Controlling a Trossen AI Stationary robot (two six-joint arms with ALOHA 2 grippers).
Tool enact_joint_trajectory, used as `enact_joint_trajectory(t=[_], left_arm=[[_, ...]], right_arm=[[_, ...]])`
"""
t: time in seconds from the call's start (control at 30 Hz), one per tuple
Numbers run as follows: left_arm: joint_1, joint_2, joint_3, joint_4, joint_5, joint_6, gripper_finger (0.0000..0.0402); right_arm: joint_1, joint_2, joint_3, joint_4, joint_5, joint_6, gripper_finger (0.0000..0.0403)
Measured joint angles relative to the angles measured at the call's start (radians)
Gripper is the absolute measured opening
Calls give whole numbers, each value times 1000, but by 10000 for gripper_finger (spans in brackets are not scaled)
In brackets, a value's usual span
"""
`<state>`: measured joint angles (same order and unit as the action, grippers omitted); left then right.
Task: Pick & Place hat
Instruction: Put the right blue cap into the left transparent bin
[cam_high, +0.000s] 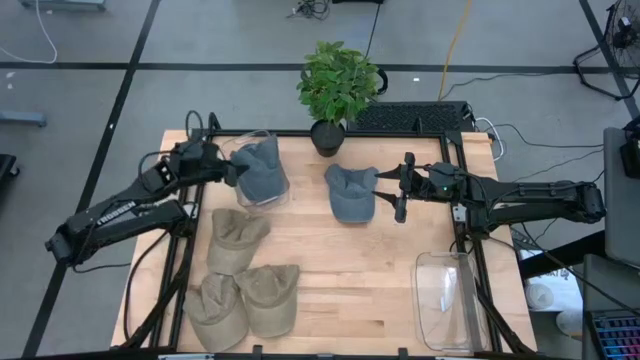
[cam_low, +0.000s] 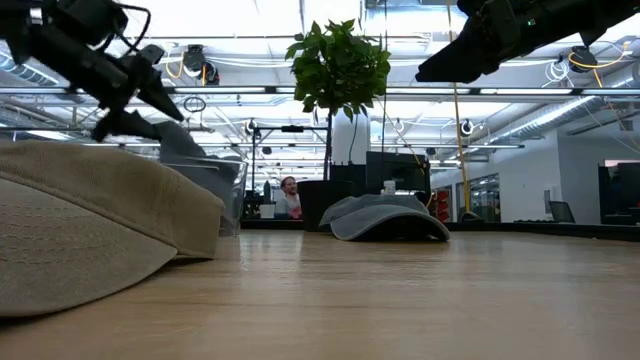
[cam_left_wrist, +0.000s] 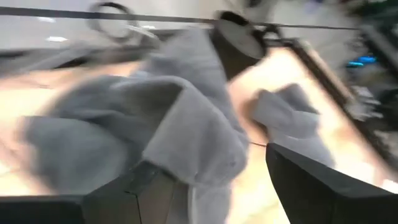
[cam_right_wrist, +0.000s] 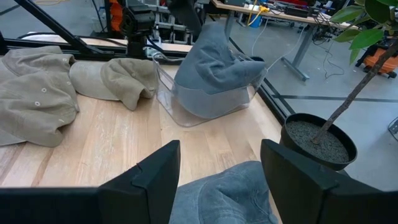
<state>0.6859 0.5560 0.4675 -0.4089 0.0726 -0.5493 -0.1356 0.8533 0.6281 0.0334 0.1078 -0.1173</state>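
A grey hat (cam_high: 258, 165) lies crumpled in a clear bin (cam_right_wrist: 186, 112) at the table's far left. Its top rises above the bin's rim. My left gripper (cam_high: 232, 172) hovers at the bin's left side, open, with the hat (cam_left_wrist: 186, 118) close before its fingers. A second grey hat (cam_high: 352, 193) rests on the wood at the table's middle, brim on the board. My right gripper (cam_high: 400, 192) hangs open just right of this hat and above it, and the hat (cam_right_wrist: 224, 193) shows below and between the fingers. My left gripper is open beside the hat in the bin. A fold of the hat (cam_left_wrist: 205, 174) shows between the fingers in the blurred wrist view, and I cannot tell whether either finger touches it.
Three tan hats (cam_high: 235, 240) (cam_high: 265, 298) (cam_high: 215, 310) lie at the near left. A second clear bin (cam_high: 450, 300) stands at the near right. A potted plant (cam_high: 338, 85) stands at the far edge behind the middle hat. Bare wood lies in the table's middle and near side.
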Motion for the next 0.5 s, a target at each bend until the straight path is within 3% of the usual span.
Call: enact_joint_trajectory(t=[0.23,0.5], left_arm=[[-1,0,131,-163,-137,1,255],[0,0,160,-252,-255,18,255]], right_arm=[[0,0,0,0,0,0,210],[0,1,0,0,0,1,210]])
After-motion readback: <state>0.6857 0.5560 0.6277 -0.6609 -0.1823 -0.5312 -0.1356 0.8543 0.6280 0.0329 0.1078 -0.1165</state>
